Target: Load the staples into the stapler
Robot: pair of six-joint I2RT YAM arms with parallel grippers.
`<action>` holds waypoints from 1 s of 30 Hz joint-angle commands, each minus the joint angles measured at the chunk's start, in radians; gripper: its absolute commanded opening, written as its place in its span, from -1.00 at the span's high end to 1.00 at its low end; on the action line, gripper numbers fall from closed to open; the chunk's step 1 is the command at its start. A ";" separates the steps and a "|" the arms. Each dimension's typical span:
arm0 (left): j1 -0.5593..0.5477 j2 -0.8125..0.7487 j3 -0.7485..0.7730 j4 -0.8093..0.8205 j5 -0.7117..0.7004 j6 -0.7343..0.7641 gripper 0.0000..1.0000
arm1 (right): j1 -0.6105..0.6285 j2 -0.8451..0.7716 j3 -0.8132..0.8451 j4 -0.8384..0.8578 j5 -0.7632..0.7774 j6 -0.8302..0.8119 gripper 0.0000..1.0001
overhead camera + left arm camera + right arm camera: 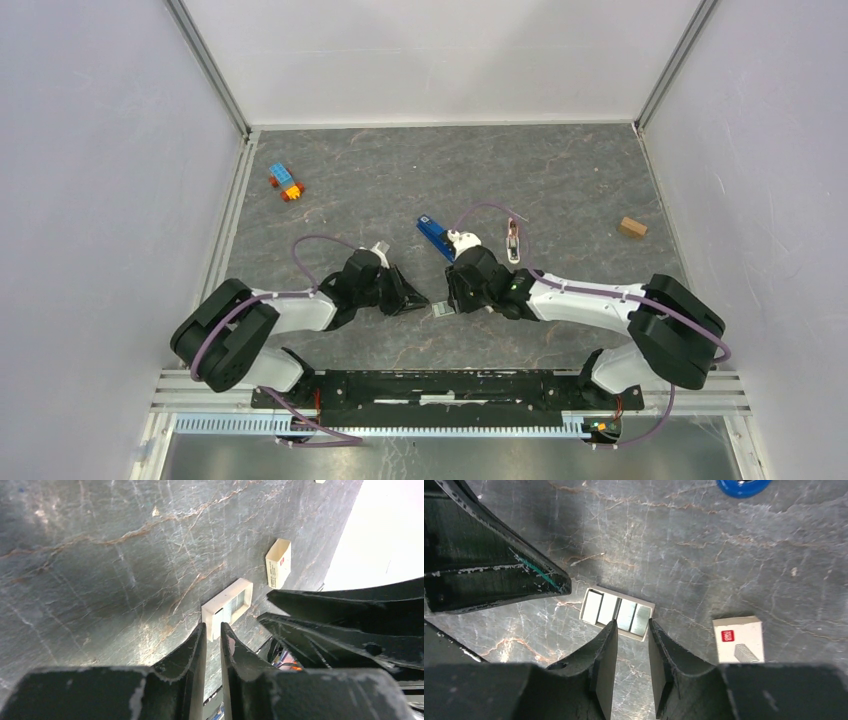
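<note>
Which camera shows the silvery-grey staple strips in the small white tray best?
Right wrist: the staples lie face-up, strips side by side. Left wrist shows them at a steep slant, mostly the rim of the tray. Top external shows only a pale speck.

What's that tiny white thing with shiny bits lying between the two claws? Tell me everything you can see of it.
It is a shallow, open white tray, rectangular and cardboard-like, lying flat and slightly askew on the dark stone-patterned table. Inside sit the staples: four silvery strips side by side, filling it. The right gripper has its fingertips near one short end, and the left gripper points at a corner. Whether either touches it I cannot tell.
</note>
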 commanded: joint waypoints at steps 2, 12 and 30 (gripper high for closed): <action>-0.003 0.020 0.042 0.045 0.012 0.053 0.55 | -0.002 -0.025 -0.052 0.203 -0.111 0.079 0.32; -0.003 0.098 0.063 0.095 0.042 0.056 0.58 | -0.001 -0.035 -0.121 0.297 -0.125 0.135 0.04; -0.010 0.134 0.040 0.167 0.063 0.032 0.52 | -0.011 -0.056 -0.202 0.410 -0.121 0.215 -0.18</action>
